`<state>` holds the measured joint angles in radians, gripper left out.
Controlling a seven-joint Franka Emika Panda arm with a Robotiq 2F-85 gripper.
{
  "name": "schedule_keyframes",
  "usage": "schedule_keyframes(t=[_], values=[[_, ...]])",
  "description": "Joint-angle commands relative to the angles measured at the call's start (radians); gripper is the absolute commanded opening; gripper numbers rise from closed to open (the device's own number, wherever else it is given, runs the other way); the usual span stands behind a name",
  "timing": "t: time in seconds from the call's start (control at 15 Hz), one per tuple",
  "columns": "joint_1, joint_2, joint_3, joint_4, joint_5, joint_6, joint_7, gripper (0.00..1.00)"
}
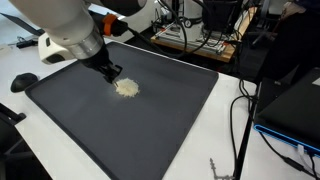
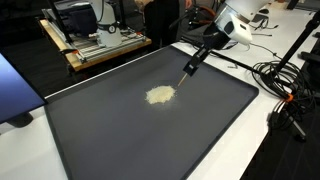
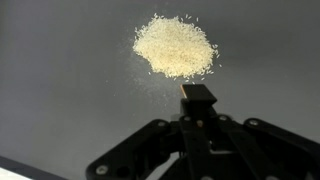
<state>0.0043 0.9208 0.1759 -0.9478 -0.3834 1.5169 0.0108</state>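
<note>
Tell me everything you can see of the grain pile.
The grain pile is a small, roughly round heap of pale cream grains that look like rice. It is densest in the middle and thins to loose strays at its rim. It lies low on the dark grey mat, well inside the mat's edges in both exterior views. The nearly shut gripper hangs above the mat beside it, holding a thin stick that reaches down to the pile's edge. The gripper's tips do not touch the grains.

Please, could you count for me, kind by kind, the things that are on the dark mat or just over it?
Dark grey mat: 1
Pile of pale grains: 1
End effector, nearly shut, above the mat beside the pile: 1
Thin wooden stick, held in the end effector: 1
Total: 4
</note>
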Motion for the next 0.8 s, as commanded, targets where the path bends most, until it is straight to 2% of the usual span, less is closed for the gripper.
schedule_keyframes(t=[0.0, 0.2, 0.27, 0.73], values=[[-0.092, -0.104, 0.053, -0.161, 0.08, 0.1, -0.043, 0.03], [-0.168, -0.162, 0.086, -0.283, 0.127, 0.211, -0.073, 0.03], [-0.142, -0.19, 0.008, -0.326, 0.214, 0.261, -0.113, 0.03], [-0.247, -0.345, -0.039, -0.655, 0.503, 0.554, -0.287, 0.03]])
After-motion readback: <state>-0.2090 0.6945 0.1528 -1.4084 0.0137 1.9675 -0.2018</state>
